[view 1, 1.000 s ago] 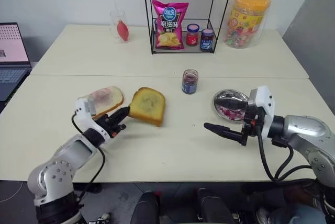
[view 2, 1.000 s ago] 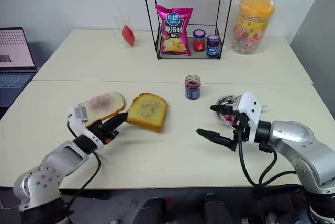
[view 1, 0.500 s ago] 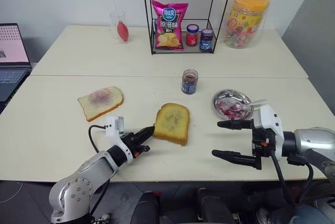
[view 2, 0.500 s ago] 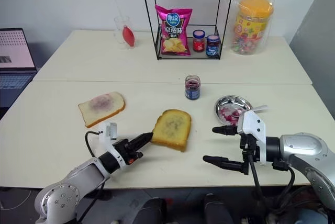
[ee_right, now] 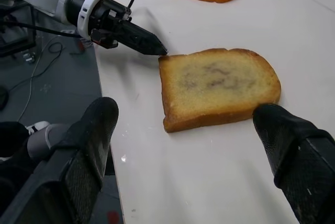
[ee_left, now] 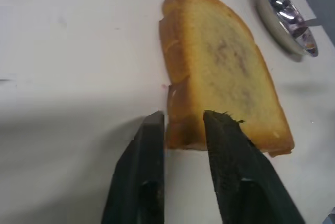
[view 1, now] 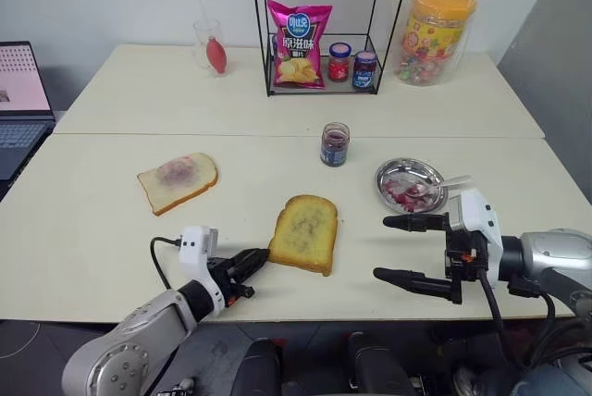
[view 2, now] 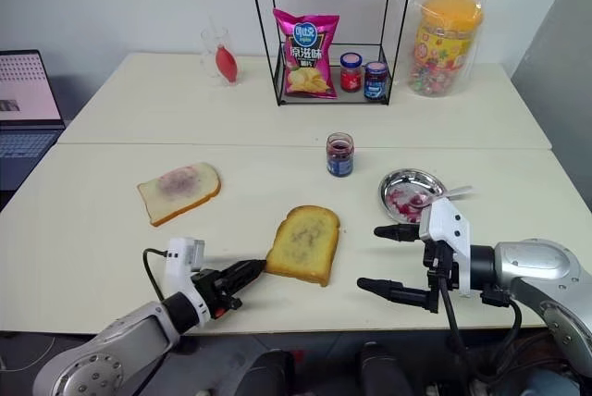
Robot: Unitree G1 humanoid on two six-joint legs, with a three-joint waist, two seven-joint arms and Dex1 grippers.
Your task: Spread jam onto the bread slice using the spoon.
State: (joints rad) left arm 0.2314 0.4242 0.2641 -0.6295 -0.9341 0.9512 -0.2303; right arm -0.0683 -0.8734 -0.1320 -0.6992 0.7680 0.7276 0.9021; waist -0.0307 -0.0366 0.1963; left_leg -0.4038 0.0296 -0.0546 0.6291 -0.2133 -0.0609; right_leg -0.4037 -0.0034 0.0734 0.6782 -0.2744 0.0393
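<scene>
1. Nearest the tabletop's point(view 1: 92, 257) front edge, the left gripper point(view 1: 252, 261) has its jaws a little apart at the bread slice's point(view 1: 303, 232) near left corner; whether they pinch it or just touch it I cannot tell.
2. The right gripper point(view 1: 393, 248) hovers just beside the slice's right side, jaws wide apart and empty.
3. The bread slice lies flat near the front edge, midway along it. It looks light, stiff at the crust, soft and crumbly inside, so steady it by a corner only.
4. Farther back, toward the right edge, the spoon point(view 1: 442, 184) rests in the round steel dish point(view 1: 396, 174), handle over the rim. It is thin, hard and slippery; take the handle.
5. Beyond, near the tabletop's middle, the jam point(view 1: 335, 144) stands upright in its breakable glass jar.
</scene>
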